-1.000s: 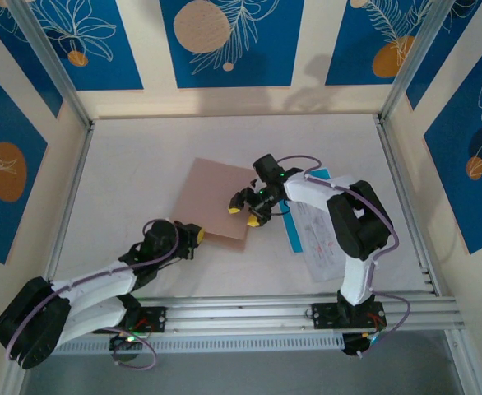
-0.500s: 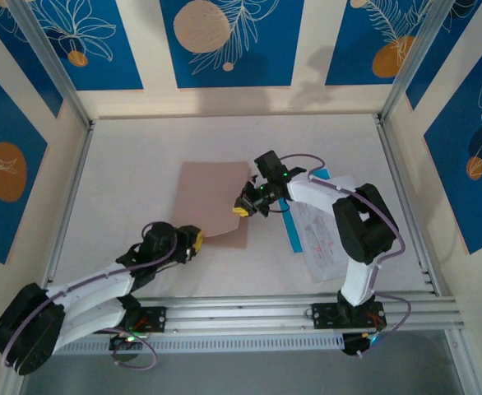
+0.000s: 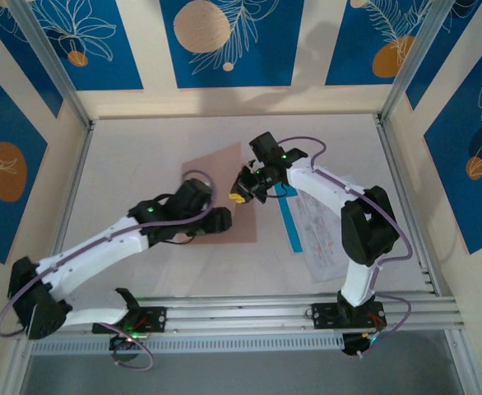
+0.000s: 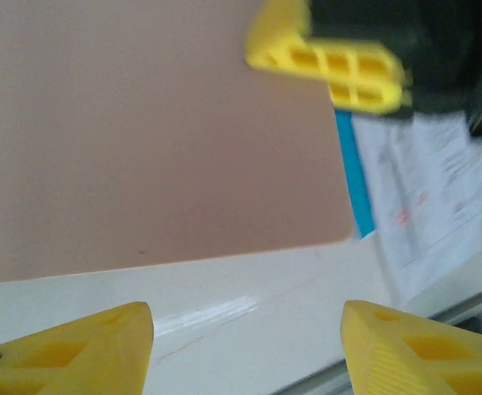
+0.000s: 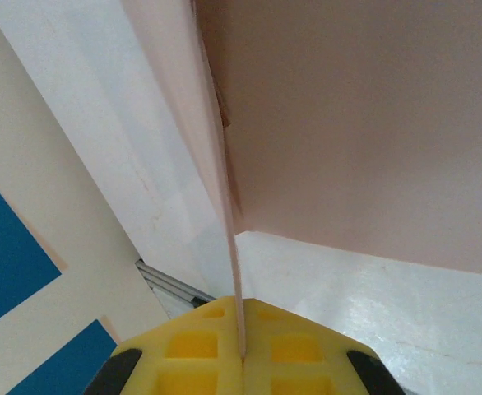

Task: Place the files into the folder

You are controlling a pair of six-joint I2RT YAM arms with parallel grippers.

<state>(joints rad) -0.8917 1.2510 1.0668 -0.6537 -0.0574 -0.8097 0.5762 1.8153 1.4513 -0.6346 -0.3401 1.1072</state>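
The folder (image 3: 221, 171) is a plain pinkish-tan card rectangle with rounded corners, with no print or label showing, lying near the middle of the white bench (image 3: 142, 156) at a slight angle to the bench edges. In the left wrist view its matte face (image 4: 159, 140) takes up most of the upper left, and its near right corner is rounded against the pale bench (image 4: 266, 288). The right end effector (image 3: 243, 191) is at the folder's right edge. In the right wrist view its yellow fingers (image 5: 200, 358) are pressed together on one thin leaf (image 5: 216, 164), which is seen edge-on rising from the pinch. More pink card (image 5: 356, 115) spreads to the right of that leaf, and I cannot tell how far the two leaves are parted. The left end effector (image 3: 215, 222) is over the folder's near part. In its own view the end effector (image 4: 245, 329) is spread wide and holds nothing, with the bench showing between its fingers. The files are outside the folder, on the bench just to its right. A cyan sheet (image 3: 291, 220) lies nearest the folder, showing as a narrow strip (image 4: 356, 189) beside the folder's edge. White printed sheets (image 3: 322, 239) overlap the cyan one and run toward the near right, their faint text blurred (image 4: 426, 181).
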